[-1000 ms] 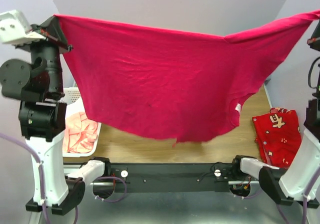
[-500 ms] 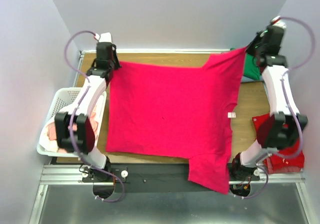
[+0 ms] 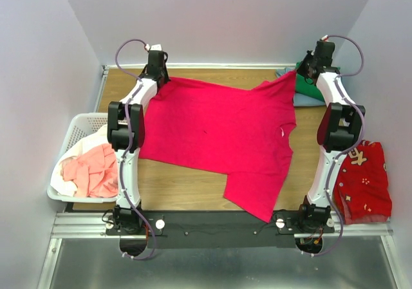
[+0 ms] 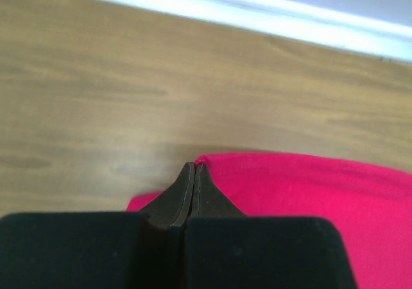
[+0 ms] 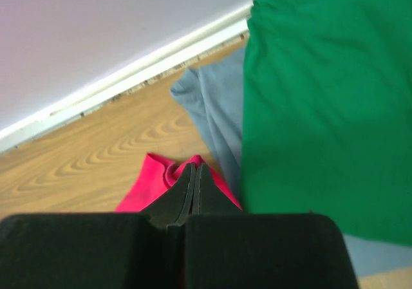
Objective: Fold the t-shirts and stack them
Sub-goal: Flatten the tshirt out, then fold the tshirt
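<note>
The crimson-pink t-shirt lies spread on the wooden table, one sleeve near the front edge. My left gripper is shut on its far left corner. My right gripper is shut on its far right corner. Both are stretched to the far side of the table. A folded green t-shirt lies on a grey-blue one just right of my right gripper, also seen in the top view. Salmon-pink and white cloth sit in the basket.
The white lattice basket stands on the table at its left edge. A red patterned cloth lies at the right edge. The back wall runs just beyond both grippers.
Both arms swung from holding the crimson-pink t-shirt high in the air down and forward, laying it flat on the table. Their grip on the corners has not changed.
</note>
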Robot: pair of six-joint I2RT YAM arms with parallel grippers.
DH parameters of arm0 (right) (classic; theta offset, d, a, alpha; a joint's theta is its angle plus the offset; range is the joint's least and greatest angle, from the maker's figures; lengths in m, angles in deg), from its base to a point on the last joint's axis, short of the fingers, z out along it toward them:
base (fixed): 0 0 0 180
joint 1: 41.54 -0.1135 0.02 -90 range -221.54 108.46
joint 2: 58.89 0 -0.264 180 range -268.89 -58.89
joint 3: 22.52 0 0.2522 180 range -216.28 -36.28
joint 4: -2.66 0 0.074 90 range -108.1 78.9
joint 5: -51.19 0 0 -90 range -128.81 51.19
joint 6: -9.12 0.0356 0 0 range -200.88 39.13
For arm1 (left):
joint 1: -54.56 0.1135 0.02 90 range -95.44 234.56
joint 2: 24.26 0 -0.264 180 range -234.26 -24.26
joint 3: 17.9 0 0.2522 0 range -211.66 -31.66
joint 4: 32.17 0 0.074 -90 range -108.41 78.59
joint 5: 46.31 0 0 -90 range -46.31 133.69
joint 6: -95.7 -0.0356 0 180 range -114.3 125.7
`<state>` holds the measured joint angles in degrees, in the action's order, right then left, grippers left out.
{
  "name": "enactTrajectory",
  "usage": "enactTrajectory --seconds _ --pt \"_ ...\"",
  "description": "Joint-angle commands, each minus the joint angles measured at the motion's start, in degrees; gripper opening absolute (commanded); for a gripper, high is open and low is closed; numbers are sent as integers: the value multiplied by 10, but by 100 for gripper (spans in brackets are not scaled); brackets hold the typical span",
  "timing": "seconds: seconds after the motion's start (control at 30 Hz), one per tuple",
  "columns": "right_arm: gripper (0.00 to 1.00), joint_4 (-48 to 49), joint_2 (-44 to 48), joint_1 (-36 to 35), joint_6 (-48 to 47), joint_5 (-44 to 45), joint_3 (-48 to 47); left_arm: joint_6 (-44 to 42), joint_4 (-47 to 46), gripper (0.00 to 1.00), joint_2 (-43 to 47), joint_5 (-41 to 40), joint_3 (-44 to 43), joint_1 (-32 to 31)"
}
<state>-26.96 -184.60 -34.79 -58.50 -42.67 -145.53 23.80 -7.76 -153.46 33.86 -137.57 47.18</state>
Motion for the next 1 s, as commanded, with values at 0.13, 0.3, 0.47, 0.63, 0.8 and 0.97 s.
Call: enactTrajectory --seconds 0.13,0.3,0.47,0.63,0.8,0.97 --pt "1 25 -32 -1 15 -35 -68 -20 6 0 -73 -36 -132 1" --pt "1 24 10 -2 7 -35 -13 -41 -10 0 -65 -98 -143 6" --pt "1 25 51 -2 5 -37 44 -69 -12 0 -72 -107 -164 15" --pt "1 25 89 -9 4 -34 99 -75 -6 0 -79 -73 -167 22" --pt "1 24 138 -15 7 -36 134 -65 4 0 -69 -51 -144 37" --pt "1 23 185 -21 14 -55 168 -62 10 0 -65 -36 -131 43"
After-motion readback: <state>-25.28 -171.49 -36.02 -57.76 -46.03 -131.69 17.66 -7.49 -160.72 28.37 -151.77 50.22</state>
